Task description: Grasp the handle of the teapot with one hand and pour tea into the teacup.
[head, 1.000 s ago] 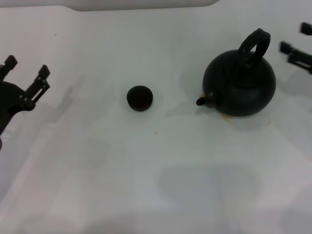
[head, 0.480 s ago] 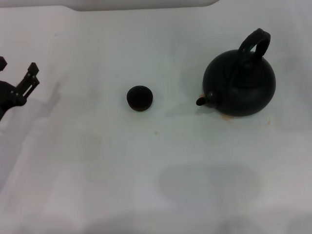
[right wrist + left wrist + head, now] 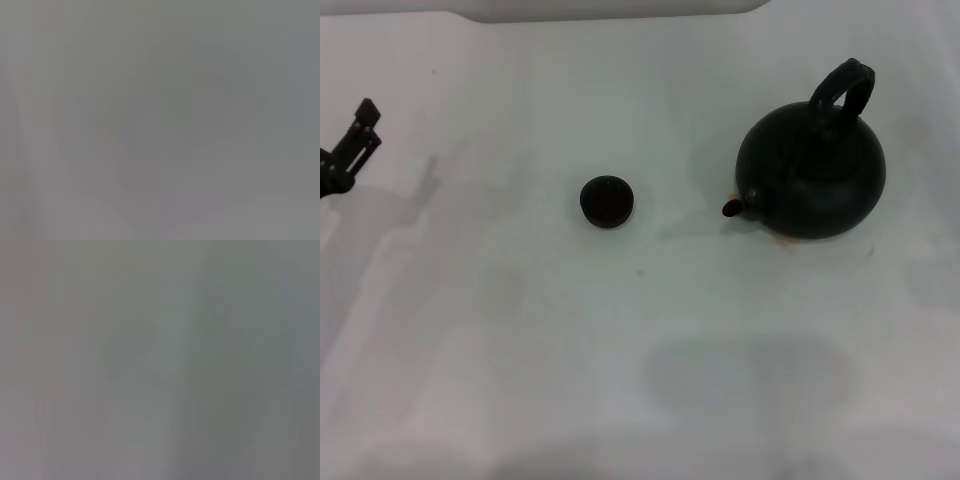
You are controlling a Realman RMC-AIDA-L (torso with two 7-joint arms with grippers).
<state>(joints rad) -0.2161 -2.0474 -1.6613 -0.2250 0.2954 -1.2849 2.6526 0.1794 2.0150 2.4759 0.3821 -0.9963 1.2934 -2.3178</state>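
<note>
Head view: teapot [image 3: 811, 180] with arched handle [image 3: 842, 88] at right, spout toward the teacup [image 3: 607, 201] at centre. Left gripper [image 3: 345, 152] at the left edge; finger spread cannot be told.

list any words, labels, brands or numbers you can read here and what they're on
None can be read.
The teapot is plain matte black; the pale spot by its spout is a mark, not lettering.
The teacup and the table carry no print.
The left gripper, at the head view's left edge, shows no label.
Both wrist views show only a grey blur with no signs.
</note>
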